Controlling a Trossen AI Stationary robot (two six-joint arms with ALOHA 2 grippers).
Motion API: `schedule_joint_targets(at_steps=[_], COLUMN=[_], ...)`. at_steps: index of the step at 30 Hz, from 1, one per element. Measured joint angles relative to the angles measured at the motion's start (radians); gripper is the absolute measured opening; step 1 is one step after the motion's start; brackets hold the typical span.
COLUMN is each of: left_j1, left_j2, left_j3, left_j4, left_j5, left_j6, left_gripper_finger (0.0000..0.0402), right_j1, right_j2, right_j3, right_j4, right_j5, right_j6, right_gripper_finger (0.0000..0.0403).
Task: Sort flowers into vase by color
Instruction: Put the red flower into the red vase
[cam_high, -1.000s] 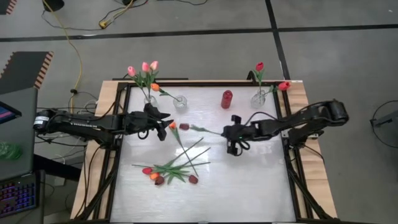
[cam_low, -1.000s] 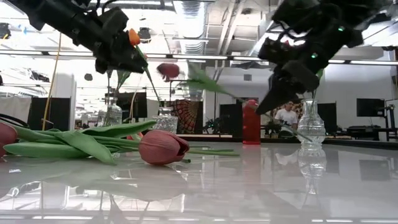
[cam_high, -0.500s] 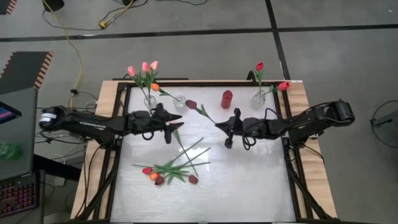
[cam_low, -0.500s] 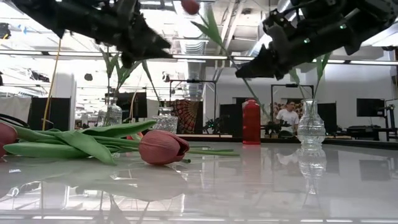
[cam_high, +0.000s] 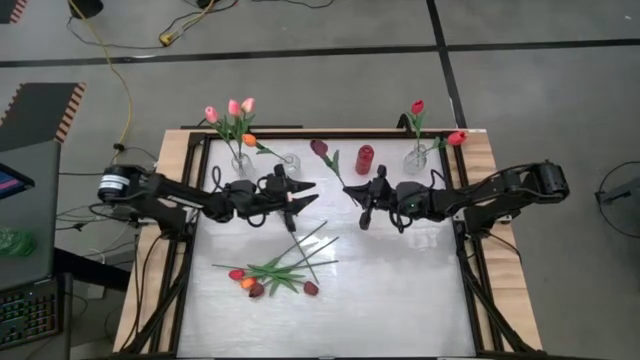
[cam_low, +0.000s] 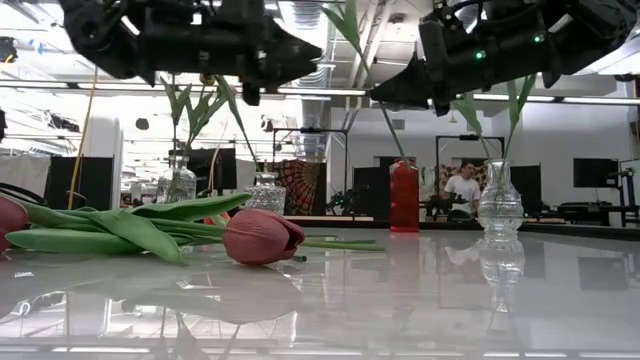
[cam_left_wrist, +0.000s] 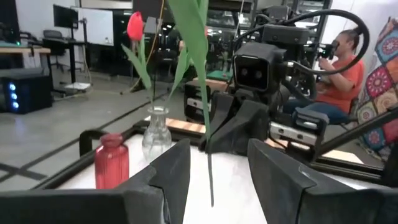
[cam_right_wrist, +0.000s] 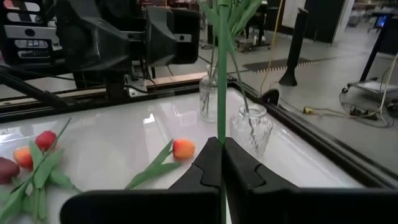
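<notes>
From above we look straight down on the whole table (cam_high: 400, 280). Our low camera sits at tabletop height, close to a fallen tulip (cam_low: 262, 236), facing the room. Each wrist camera looks forward across the table at the opposite arm. All views but the right wrist's share the red bottle (cam_high: 364, 159).
</notes>
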Motion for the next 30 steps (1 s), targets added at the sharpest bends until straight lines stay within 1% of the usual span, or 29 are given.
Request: schedule_joint_targets(at_steps=[8,12,14,17,24,27,30], left_j1=[0.0,0.0,0.0,0.0,0.0,0.0,0.001], left_j2=[0.126,0.165,0.179,0.181,0.18,0.18,0.18], left_j3=[0.166,0.231,0.255,0.274,0.306,0.313,0.317], left_j4=[-0.002,-0.004,-0.007,-0.016,-0.02,-0.022,-0.019], left_j5=[-0.025,-0.029,-0.05,-0.086,-0.096,-0.106,-0.114], left_j6=[0.069,0.074,0.074,0.074,0.081,0.083,0.083], left_gripper_finger=[0.0148,0.0148,0.0148,0.0148,0.0147,0.0135,0.0111], right_j1=[0.001,0.001,0.001,0.001,0.001,0.001,0.001], right_j2=[0.0,0.0,0.0,0.0,0.0,0.0,0.0], right_j3=[0.0,0.0,0.0,0.0,0.0,0.0,0.0], right_j4=[0.017,0.016,0.016,0.019,0.028,0.034,0.038], right_j5=[0.0,0.0,0.0,0.0,0.0,-0.002,-0.007], right_j6=[-0.025,-0.027,-0.035,-0.036,-0.036,-0.036,-0.035], right_gripper_finger=[0.0028,0.0028,0.0029,0.0029,0.0029,0.003,0.003])
